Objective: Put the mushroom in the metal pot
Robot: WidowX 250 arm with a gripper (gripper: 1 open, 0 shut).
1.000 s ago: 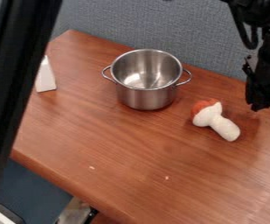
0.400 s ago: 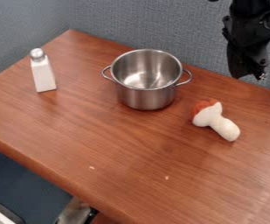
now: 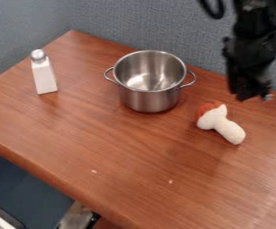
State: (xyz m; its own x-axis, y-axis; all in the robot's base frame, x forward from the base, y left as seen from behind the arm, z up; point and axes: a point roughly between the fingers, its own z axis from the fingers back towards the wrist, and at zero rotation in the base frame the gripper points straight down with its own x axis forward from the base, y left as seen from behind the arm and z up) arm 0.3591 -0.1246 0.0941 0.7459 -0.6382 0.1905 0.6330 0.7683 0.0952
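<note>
Left of the metal pot (image 3: 151,82), the white bottle (image 3: 44,72) is standing; right of the pot the mushroom (image 3: 221,122) is lying, probably light, its thick stem likely inviting the grip; beyond it the claw (image 3: 250,95) is blurring, its opening and any hold impossible to tell

The mushroom (image 3: 220,122) pairs red with cream, and the table (image 3: 116,161) is orange-brown.
</note>
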